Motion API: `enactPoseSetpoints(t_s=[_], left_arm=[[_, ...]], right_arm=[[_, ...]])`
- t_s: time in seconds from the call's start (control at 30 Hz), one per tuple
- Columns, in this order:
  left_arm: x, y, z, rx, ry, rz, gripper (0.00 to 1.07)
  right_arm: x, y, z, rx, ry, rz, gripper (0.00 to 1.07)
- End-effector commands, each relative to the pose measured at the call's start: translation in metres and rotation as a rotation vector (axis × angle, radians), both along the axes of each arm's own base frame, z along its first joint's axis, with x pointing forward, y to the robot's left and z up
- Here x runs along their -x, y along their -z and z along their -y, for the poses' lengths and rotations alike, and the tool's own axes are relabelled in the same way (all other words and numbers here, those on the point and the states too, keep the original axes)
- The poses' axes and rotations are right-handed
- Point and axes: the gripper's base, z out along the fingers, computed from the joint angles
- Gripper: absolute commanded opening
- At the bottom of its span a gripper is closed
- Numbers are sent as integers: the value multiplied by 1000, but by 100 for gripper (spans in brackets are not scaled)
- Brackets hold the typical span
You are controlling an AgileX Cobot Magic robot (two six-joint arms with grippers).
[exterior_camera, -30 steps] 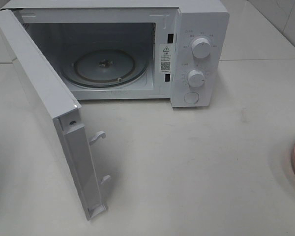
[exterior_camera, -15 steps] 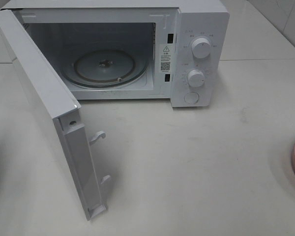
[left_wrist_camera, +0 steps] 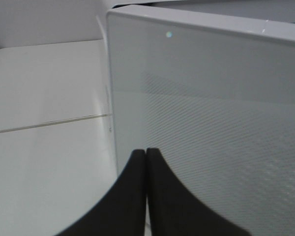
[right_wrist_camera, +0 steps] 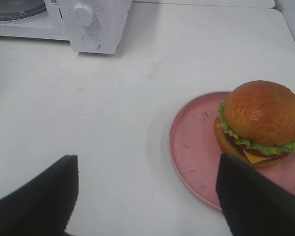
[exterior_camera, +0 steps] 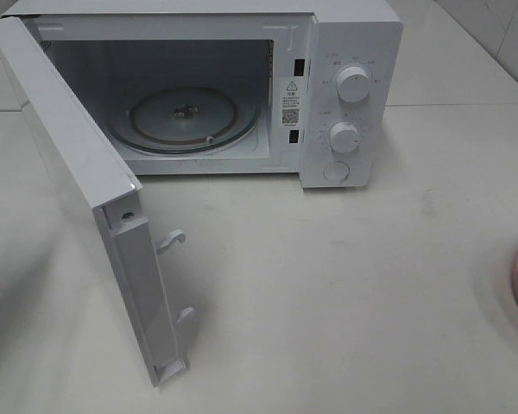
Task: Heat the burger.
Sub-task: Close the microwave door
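The white tabletop [exterior_camera: 397, 285] carries a white microwave oven [exterior_camera: 345, 52] whose door [exterior_camera: 78, 181] is swung fully open, exposing the glass turntable [exterior_camera: 183, 119]. A round pink plate [right_wrist_camera: 194, 147] is set well apart from the oven, and the golden-bun burger [right_wrist_camera: 260, 123] rests on it. The right gripper [right_wrist_camera: 145, 196] is spread wide, empty, near the plate. The left gripper [left_wrist_camera: 146, 191] is pressed shut, empty, before the door.

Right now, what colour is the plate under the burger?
Pink. The plate shows best in the right wrist view, with the burger sitting on it.
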Motion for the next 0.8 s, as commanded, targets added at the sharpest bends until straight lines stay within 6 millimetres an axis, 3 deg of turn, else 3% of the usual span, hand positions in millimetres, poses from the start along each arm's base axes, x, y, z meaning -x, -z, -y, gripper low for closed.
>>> enactPoseSetpoints(t_s=[0.03, 0.17, 0.8], left_arm=[[-6, 0, 13, 20, 75, 19, 0], [-17, 5, 33, 32, 140, 0, 0], [-45, 13, 77, 78, 143, -62, 0]], right_arm=[[4, 0, 0, 3, -4, 32, 76], [4, 0, 0, 3, -4, 32, 76], [4, 0, 0, 3, -4, 32, 76]])
